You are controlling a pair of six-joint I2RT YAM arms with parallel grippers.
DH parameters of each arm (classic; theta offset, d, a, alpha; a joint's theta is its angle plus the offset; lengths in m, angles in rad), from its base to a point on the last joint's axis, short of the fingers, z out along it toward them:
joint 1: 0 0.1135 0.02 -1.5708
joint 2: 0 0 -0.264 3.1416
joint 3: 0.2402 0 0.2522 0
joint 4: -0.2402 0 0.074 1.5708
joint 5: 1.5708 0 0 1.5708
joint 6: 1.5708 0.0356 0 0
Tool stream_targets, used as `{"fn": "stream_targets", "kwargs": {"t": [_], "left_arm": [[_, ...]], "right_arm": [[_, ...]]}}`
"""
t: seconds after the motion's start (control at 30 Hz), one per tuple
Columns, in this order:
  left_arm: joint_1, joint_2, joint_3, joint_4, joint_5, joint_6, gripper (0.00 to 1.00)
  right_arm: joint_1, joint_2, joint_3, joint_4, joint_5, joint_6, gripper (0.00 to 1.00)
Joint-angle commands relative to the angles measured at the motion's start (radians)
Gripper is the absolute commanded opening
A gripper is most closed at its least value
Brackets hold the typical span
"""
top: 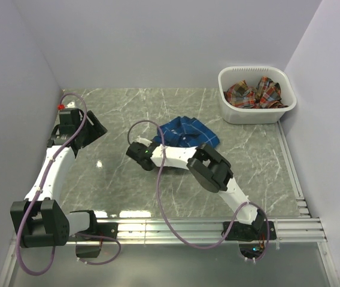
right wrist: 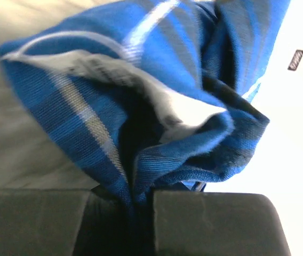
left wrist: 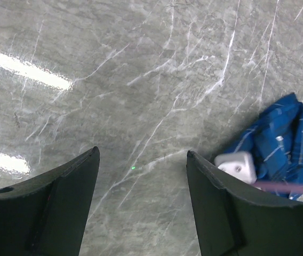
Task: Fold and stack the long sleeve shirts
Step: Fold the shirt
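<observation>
Top external view: the grey-green marble-patterned table (top: 116,179) takes up most of the cell floor. At its 2 o'clock corner stands the white plastic basket (top: 257,113), with the red-orange plaid shirt (top: 254,94) crumpled inside. The royal blue plaid shirt (top: 185,131) lies bunched just past the table's centre, toward 1 o'clock. The right gripper (right wrist: 141,200) is clamped on a fold of that blue cloth, which bulges out from between its black fingers in the right wrist view. The left gripper (left wrist: 141,160) hangs near 9 o'clock with its jaws well apart over bare marble, holding nothing. The blue shirt shows at 4 o'clock in its own view.

The step in hand looks like opening out the blue shirt before any fold. To do it well, I judge the right arm should lift and draw the cloth across open table so it unfurls instead of dragging as a lump. The left gripper should then take an opposite edge so the two can pull the shirt flat.
</observation>
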Motion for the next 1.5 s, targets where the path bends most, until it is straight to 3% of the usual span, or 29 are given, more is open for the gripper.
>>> {"fn": "stream_targets", "kwargs": {"t": [0.0, 0.2, 0.37, 0.4, 0.43, 0.6, 0.67, 0.93, 1.13, 1.23, 1.47], "left_arm": [[0.01, -0.014, -0.008, 0.039, 0.004, -0.011, 0.72], [0.014, -0.011, -0.01, 0.037, 0.005, -0.013, 0.72], [0.016, -0.011, -0.012, 0.04, 0.011, -0.013, 0.72], [0.016, -0.009, -0.01, 0.042, 0.013, -0.013, 0.72], [0.016, -0.011, -0.013, 0.04, 0.014, -0.014, 0.72], [0.014, -0.003, -0.018, 0.048, 0.022, -0.019, 0.72], [0.016, 0.002, -0.016, 0.047, 0.024, -0.019, 0.72], [0.016, 0.009, -0.018, 0.06, 0.06, -0.033, 0.72], [-0.007, 0.018, -0.041, 0.065, 0.122, -0.083, 0.72], [-0.047, 0.046, -0.05, 0.073, 0.14, -0.119, 0.72], [-0.289, 0.187, -0.032, 0.128, 0.088, -0.231, 0.68]], "right_arm": [[0.03, -0.025, 0.05, -0.016, -0.059, 0.1, 0.0], [0.057, 0.003, 0.065, -0.034, -0.186, 0.154, 0.02], [0.082, -0.012, 0.099, -0.054, -0.318, 0.179, 0.11], [0.085, -0.019, 0.105, -0.057, -0.338, 0.188, 0.14], [0.092, -0.028, 0.108, -0.057, -0.352, 0.194, 0.25], [0.111, -0.055, 0.141, -0.083, -0.455, 0.211, 0.53], [0.122, -0.062, 0.153, -0.093, -0.466, 0.211, 0.55], [0.145, -0.282, 0.075, -0.05, -0.608, 0.271, 0.56], [0.114, -0.459, -0.032, -0.039, -0.622, 0.326, 0.51], [0.041, -0.545, -0.144, 0.027, -0.7, 0.403, 0.46], [-0.105, -0.674, -0.373, 0.237, -0.933, 0.559, 0.39]]}}
